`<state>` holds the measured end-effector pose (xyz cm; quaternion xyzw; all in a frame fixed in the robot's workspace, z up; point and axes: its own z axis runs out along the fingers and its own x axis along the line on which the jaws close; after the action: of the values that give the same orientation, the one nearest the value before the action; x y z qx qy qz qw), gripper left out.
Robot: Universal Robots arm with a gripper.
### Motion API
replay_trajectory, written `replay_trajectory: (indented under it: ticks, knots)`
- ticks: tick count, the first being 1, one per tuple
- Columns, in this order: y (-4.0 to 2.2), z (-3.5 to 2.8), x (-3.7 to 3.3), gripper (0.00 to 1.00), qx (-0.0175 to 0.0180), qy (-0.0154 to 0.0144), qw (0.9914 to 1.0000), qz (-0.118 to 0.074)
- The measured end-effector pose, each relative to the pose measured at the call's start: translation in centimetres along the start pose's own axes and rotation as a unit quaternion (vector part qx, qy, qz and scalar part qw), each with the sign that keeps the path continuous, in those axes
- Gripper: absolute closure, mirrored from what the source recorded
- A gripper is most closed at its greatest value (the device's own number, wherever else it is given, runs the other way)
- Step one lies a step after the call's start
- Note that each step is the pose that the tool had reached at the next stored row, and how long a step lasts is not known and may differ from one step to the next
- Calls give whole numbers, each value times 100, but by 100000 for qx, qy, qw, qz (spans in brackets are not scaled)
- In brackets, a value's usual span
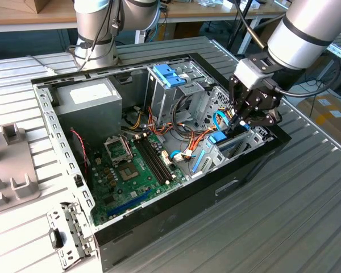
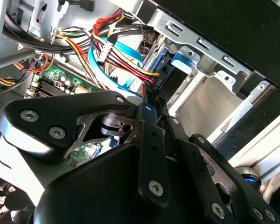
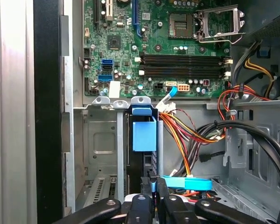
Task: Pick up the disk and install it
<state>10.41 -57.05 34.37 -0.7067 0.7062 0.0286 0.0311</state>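
Note:
The disk (image 3: 143, 135) stands on edge in the drive bay at the front corner of the open computer case (image 1: 57, 142), its bright blue carrier tab facing up. In the exterior view that blue tab (image 1: 217, 138) sits just below my gripper (image 1: 242, 122), on the exterior view's right. My gripper (image 3: 154, 184) hangs over the bay's end. Its fingers (image 3: 141, 205) are drawn together, with only a thin blue sliver between the tips. In the second wrist view the gripper (image 2: 149, 105) points at the black end of the disk in its blue carrier (image 2: 184, 58).
Bundles of red, yellow and orange wires (image 3: 186, 140) and a blue flat cable (image 3: 186, 183) lie close beside the bay. The green motherboard (image 1: 136, 170), a grey power supply (image 1: 91, 96) and a pale blue latch (image 1: 169, 75) fill the case. A grey fixture (image 1: 11, 165) lies outside.

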Motion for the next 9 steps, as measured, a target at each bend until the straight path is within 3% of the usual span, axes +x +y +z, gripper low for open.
replay_trajectory:
  ticks: [2, 3, 6, 9]
  knots:
    - [0, 1, 1, 82, 0, -39, 100000, -9]
    - [0, 1, 1, 76, -2, -46, 100000, -15]
    - [0, -3, 2, 76, -1, -55, 100000, -21]
    - [0, -74, -4, 76, -1, -79, 100000, -20]
